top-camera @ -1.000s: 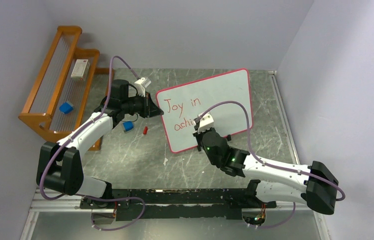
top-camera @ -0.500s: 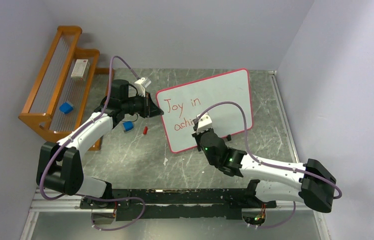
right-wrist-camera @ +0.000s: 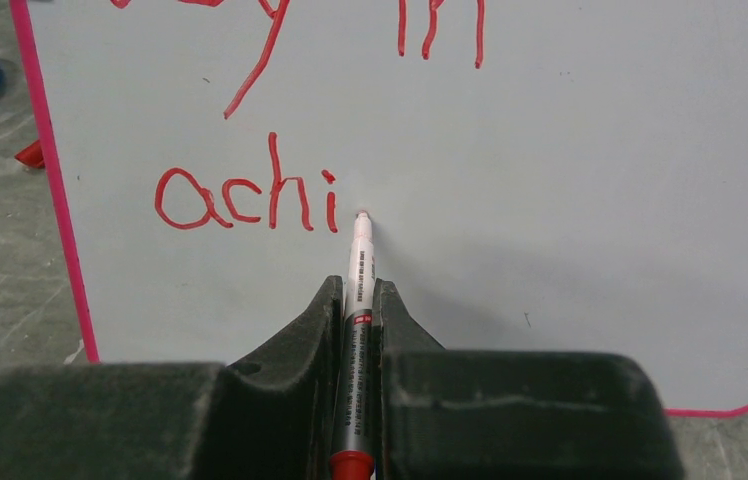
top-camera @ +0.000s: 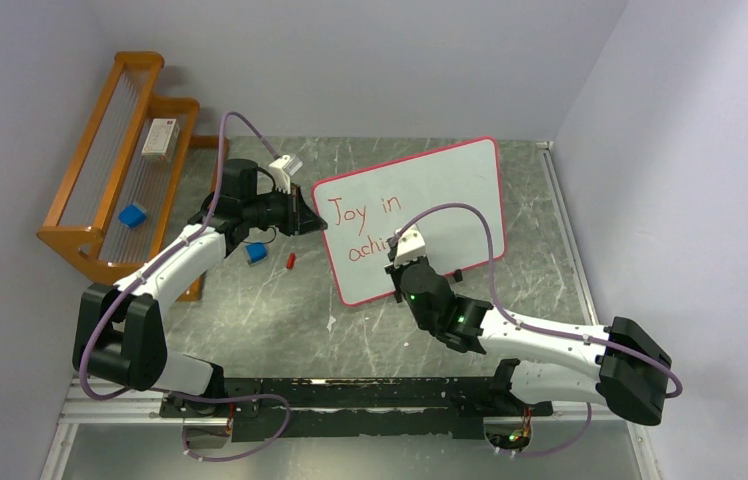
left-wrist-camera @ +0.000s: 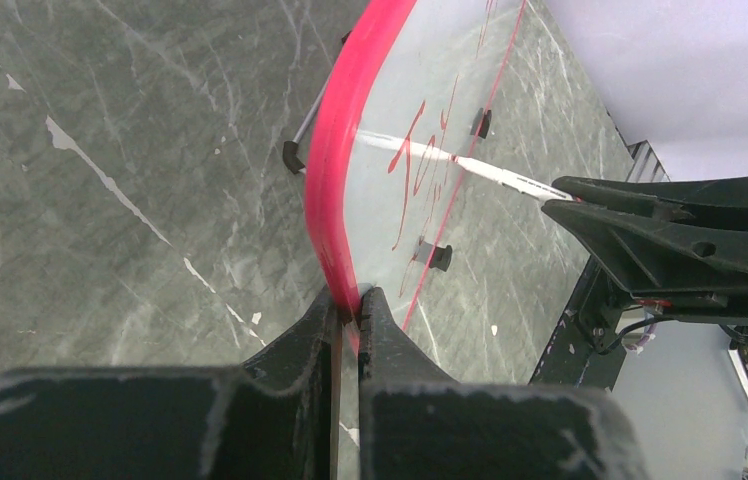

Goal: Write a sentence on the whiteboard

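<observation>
The whiteboard [top-camera: 430,200] with its red-pink border lies tilted on the table and reads "Joy in" and below it "achi" in red. My left gripper [left-wrist-camera: 350,305] is shut on the board's left edge [left-wrist-camera: 335,180]; in the top view it [top-camera: 312,222] sits at that edge. My right gripper [right-wrist-camera: 358,295] is shut on a red marker [right-wrist-camera: 358,270]. The marker tip touches the board [right-wrist-camera: 570,150] just right of the "i". In the top view the right gripper [top-camera: 397,258] is over the board's lower middle.
A wooden rack [top-camera: 115,180] stands at the back left with a white box [top-camera: 160,138] and a blue block [top-camera: 132,215]. A blue eraser [top-camera: 256,253] and a small red piece [top-camera: 291,261] lie left of the board. Walls close in behind and right.
The right arm has shifted slightly; the marker stays by the end of "achi". The left arm and the board have not moved.
</observation>
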Robot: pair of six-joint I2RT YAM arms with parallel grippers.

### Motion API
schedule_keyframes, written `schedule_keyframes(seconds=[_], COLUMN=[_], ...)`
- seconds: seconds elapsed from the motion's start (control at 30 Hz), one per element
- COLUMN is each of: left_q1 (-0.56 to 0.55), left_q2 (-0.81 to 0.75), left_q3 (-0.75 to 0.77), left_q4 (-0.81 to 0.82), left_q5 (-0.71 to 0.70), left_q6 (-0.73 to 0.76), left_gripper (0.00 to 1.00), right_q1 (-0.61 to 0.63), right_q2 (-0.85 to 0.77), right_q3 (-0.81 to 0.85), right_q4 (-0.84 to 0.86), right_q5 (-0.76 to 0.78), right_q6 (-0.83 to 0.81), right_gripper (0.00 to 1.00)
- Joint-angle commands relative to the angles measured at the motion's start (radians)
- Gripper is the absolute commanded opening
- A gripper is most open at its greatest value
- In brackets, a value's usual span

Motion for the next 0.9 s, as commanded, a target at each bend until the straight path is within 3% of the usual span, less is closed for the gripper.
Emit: schedule_keyframes(seconds=[0.0, 0.87], left_q1=[-0.013, -0.013], left_q2=[0.042, 0.04], left_q3=[-0.003, -0.002], left_q4=[-0.054, -0.055], left_q5=[-0.097, -0.095], left_q6=[0.062, 0.065], left_gripper=[0.05, 0.05], right_q1=[-0.015, -0.018], right_q2=[0.003, 0.03], right_q3=[-0.01, 0.013], right_q4=[0.028, 0.098], right_q5=[0.042, 0.044], right_q6=[0.002, -0.047], right_gripper=[0.0, 0.0])
